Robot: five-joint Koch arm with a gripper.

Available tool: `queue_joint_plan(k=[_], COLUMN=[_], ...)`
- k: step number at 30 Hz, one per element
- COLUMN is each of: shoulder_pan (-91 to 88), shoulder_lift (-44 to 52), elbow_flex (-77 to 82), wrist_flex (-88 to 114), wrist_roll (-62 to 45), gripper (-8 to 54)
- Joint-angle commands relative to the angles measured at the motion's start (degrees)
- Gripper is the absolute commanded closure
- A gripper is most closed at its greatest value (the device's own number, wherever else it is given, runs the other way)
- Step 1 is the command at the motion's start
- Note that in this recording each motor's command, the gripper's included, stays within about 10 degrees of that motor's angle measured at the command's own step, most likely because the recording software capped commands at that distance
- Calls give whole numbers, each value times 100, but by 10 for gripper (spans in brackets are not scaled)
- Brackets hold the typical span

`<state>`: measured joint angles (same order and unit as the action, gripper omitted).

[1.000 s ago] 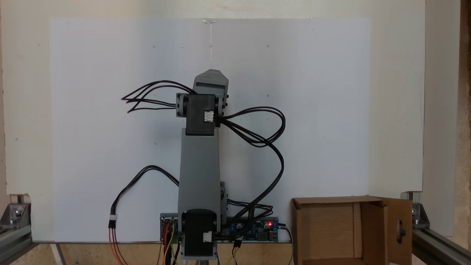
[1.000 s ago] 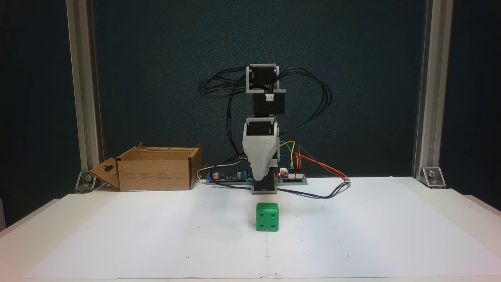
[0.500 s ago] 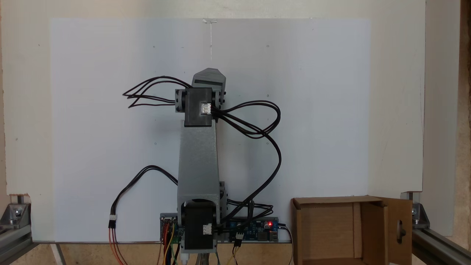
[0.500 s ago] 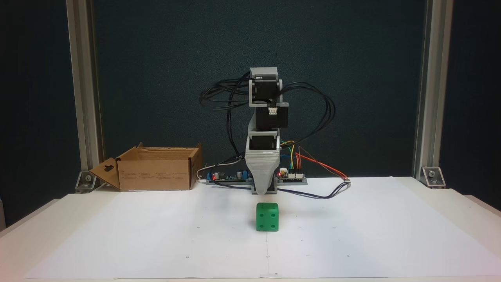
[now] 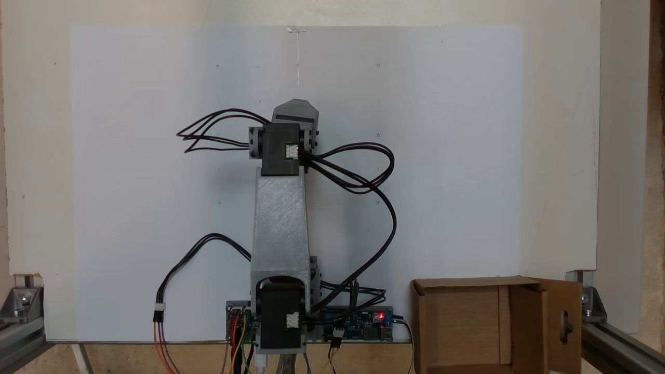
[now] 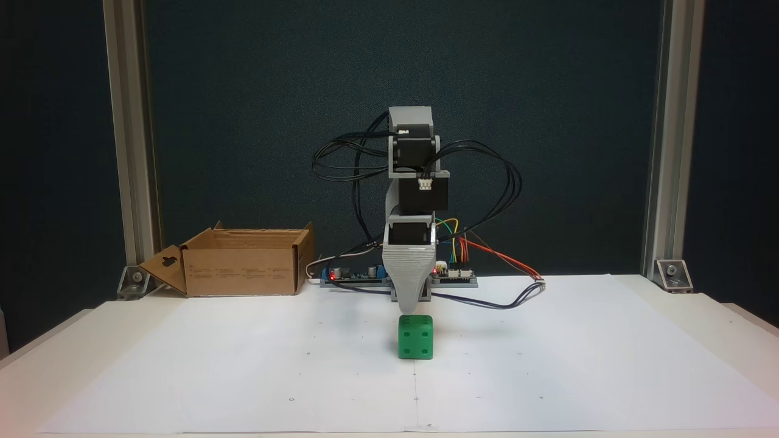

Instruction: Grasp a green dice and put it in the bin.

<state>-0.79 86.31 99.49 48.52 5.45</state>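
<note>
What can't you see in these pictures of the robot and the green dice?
- The green dice: in the fixed view from above, the arm covers it.
- The tool: from the front only one grey tip shows, so open or shut cannot be told.
- The bin: the bottom edge of the view from above cuts it off.
- The bin's inside: from the front its wall hides it.

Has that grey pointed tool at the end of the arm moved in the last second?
Yes. In a fixed view the tool has come down toward the green dice, which sits unmoved on the white paper.
</note>
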Motion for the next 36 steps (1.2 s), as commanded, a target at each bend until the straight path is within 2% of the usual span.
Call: queue_joint_plan(k=[1, 15, 36], shoulder_pan=[-53, -53, -158], shoulder_lift=[18, -35, -624], elbow_flex=[-88, -18, 264], wrist_flex=[-70, -97, -686], wrist_roll=[176, 158, 167], gripper=[25, 25, 25])
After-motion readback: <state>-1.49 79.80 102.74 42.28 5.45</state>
